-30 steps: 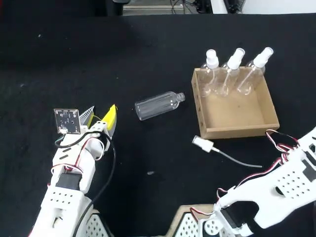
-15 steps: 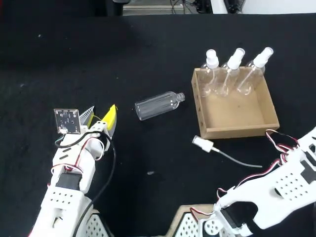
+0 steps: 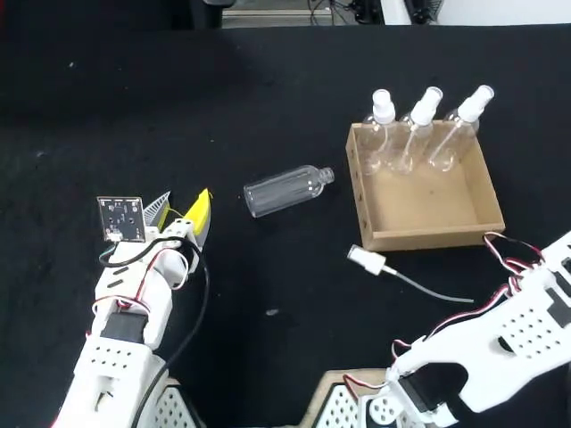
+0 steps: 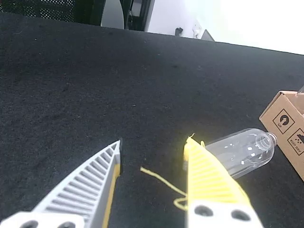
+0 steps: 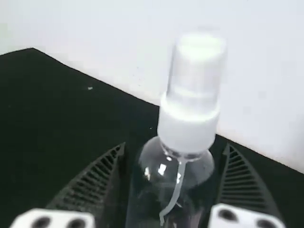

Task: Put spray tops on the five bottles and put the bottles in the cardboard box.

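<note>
right claw (image 5: 174, 145) is open around a capped bottle (image 5: 187, 121), meant probably for the box (image 3: 430, 238) where three finished bottles (image 3: 413, 134) stand along the far wall, while left claw (image 3: 186, 198) sits spread beside the bare bottle (image 3: 287, 189), its loose spray top (image 3: 367, 259) lying near.

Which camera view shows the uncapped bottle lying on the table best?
The high view: the uncapped bottle lies whole on the table, neck toward the cardboard box. The left wrist view has its neck and part of its body, the rest behind the left gripper's yellow finger. The right wrist view faces a different, capped bottle.
</note>
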